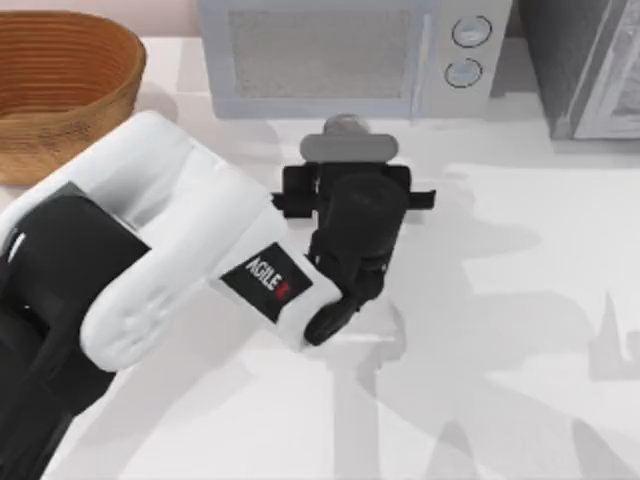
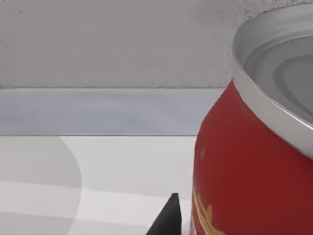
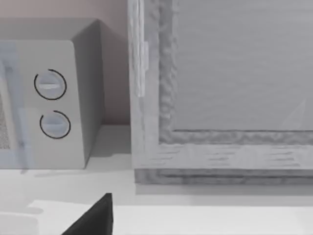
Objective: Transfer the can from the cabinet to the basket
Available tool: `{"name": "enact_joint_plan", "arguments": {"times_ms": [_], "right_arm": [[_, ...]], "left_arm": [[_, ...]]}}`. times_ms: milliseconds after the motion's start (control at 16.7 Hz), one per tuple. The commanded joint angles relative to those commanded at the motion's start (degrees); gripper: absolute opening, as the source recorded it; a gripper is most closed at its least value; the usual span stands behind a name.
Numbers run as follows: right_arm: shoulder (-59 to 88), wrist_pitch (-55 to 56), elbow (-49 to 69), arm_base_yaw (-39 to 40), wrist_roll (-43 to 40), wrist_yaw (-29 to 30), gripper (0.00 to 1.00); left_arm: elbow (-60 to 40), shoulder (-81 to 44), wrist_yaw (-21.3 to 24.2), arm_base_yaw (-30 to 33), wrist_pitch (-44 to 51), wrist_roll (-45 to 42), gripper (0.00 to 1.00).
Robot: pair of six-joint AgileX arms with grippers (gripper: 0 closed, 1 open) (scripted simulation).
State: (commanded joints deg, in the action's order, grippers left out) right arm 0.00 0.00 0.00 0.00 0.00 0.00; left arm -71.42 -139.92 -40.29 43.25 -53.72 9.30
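The red can (image 2: 244, 166), silver-topped with a yellow mark low on its side, is very close in the left wrist view. A dark fingertip (image 2: 166, 220) lies against its side. From above, my left gripper (image 1: 346, 140) reaches toward the microwave's front and is shut on the can, whose silver top (image 1: 345, 125) peeks out past it. The tan wicker basket (image 1: 60, 80) is at the back left. The dark speckled cabinet (image 1: 590, 70) is at the back right, and its pale framed door (image 3: 225, 73) looks shut. One dark fingertip (image 3: 93, 218) of my right gripper faces the cabinet.
A white microwave (image 1: 340, 55) with two round knobs (image 1: 468, 50) stands at the back centre, between basket and cabinet. My left arm's white body (image 1: 150, 240) crosses the table's left half. Bare white tabletop (image 1: 500, 330) lies to the right and front.
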Motion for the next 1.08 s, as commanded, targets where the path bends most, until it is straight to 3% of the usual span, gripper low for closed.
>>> {"name": "enact_joint_plan", "arguments": {"times_ms": [120, 720, 900, 1080], "right_arm": [[0.0, 0.0, 0.0, 0.0, 0.0, 0.0, 1.0], [0.0, 0.0, 0.0, 0.0, 0.0, 0.0, 1.0], [0.0, 0.0, 0.0, 0.0, 0.0, 0.0, 1.0], [0.0, 0.0, 0.0, 0.0, 0.0, 0.0, 1.0]], "left_arm": [[0.0, 0.0, 0.0, 0.0, 0.0, 0.0, 0.0], [0.14, 0.22, 0.55, 0.0, 0.46, -0.25, 0.0], [1.3, 1.74, 5.54, -1.63, 4.61, -2.09, 0.0], [2.9, 4.42, 14.79, -4.95, 12.11, -5.74, 0.0]]}}
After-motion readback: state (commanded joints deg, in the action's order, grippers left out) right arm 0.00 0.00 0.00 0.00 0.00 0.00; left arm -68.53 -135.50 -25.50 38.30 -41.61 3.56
